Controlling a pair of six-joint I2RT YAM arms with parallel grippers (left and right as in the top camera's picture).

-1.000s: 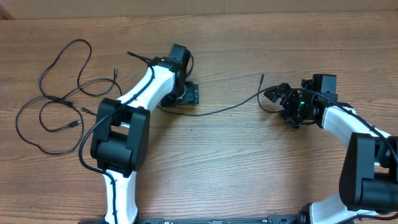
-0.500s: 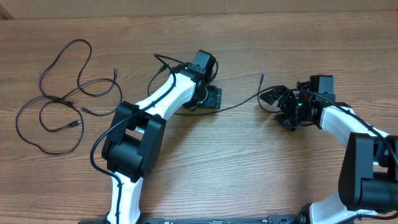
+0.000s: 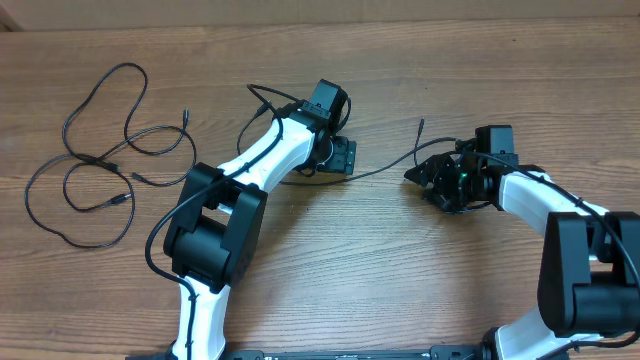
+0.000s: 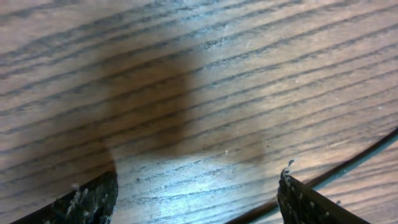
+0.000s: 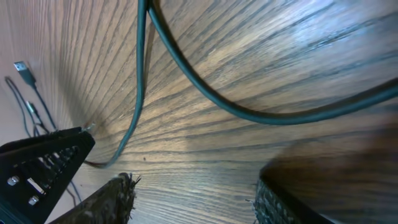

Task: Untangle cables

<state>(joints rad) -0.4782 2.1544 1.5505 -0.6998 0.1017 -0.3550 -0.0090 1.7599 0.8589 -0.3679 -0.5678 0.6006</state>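
One thin black cable (image 3: pixel 385 168) lies across the table's middle, from under my left gripper (image 3: pixel 338 158) to a plug end (image 3: pixel 421 123). Several more cables (image 3: pixel 95 160) lie in loose overlapping loops at the far left. In the left wrist view my left gripper (image 4: pixel 198 199) is open low over the wood, and the cable (image 4: pixel 351 163) runs past its right finger. My right gripper (image 3: pixel 425 178) is open just right of the cable's bend. In the right wrist view its jaws (image 5: pixel 196 199) hold nothing, with the cable (image 5: pixel 205 99) curving on the wood just beyond them.
The wooden table (image 3: pixel 330 270) has its back edge along the top of the overhead view. A small USB plug (image 5: pixel 22 67) shows at the left of the right wrist view. Thicker black robot cables (image 3: pixel 262 100) arch over the left arm.
My left arm swung right along the middle cable, then stopped. My right gripper has moved left, closer to the cable's bend. The loops at the far left have not moved.
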